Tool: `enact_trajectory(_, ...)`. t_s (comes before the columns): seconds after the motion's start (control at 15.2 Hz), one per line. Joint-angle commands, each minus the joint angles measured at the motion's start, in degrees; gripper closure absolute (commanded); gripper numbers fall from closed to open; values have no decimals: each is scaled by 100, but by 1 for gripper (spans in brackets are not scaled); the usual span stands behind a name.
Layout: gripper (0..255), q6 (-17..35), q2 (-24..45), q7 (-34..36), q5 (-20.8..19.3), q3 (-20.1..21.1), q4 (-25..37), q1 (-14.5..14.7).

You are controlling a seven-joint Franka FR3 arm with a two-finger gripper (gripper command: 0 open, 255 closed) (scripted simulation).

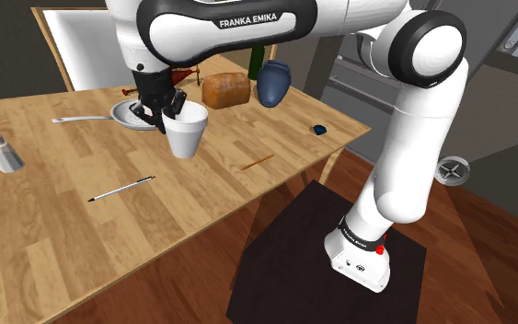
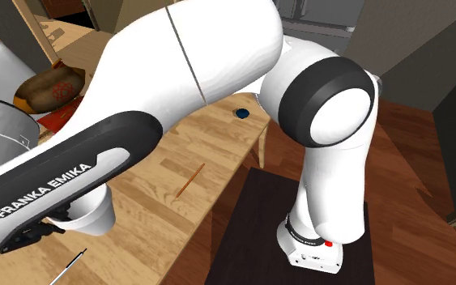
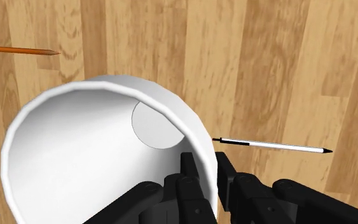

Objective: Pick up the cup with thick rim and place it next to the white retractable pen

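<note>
Pinching cup (image 3: 95,146) wall in gripper (image 3: 207,165), jaws narrow | wrist view: pen (image 3: 273,146) beyond cup | shoulder view: pan (image 1: 123,115) behind cup

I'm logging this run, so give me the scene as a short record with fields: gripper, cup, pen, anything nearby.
gripper: shut on the cup's rim, wall between its fingers
cup: white, open end up
pen: white, lying on the wooden table, apart from the cup
pencil: orange, on the table, to the shoulder view's right of the cup
placement: not yet done
</note>
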Motion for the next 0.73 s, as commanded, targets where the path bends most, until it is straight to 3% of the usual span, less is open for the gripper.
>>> enact_trajectory(0.0, 255, 144, 24, 30, -19, -7, -121, -6)
enact_trajectory(0.66, 255, 829, 185, 203, -140, -47, -680, -18)
